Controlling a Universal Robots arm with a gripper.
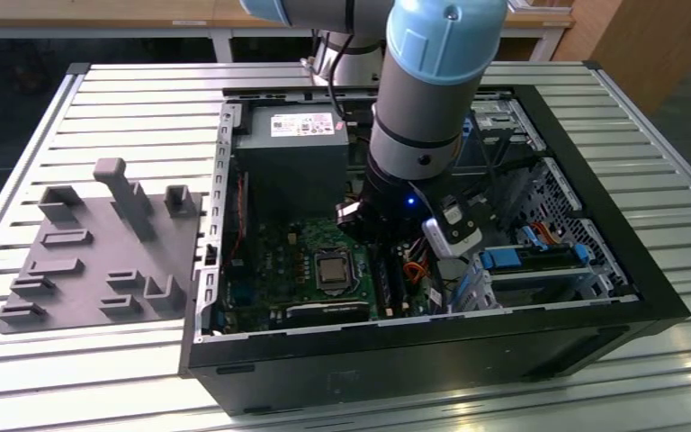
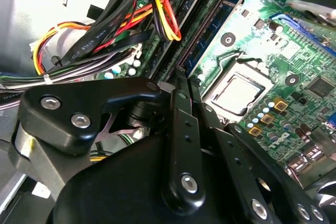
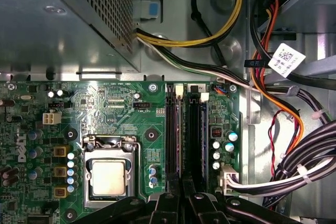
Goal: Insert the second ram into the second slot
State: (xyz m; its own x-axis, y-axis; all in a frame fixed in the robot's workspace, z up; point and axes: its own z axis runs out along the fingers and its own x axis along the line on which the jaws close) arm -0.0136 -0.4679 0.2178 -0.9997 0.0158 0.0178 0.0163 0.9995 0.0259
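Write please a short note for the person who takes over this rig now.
The pincer is low inside the computer case, right over the memory slots beside the processor socket.
I cannot tell the second ram apart from the slots here.
Done: the pincer is at the slots.
Left: confirm the second ram sits fully in the second slot.

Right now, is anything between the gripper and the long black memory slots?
Nothing visible. In the first wrist view the long black memory slots lie uncovered ahead of the black gripper; the black cable bundle runs beside them, not across.
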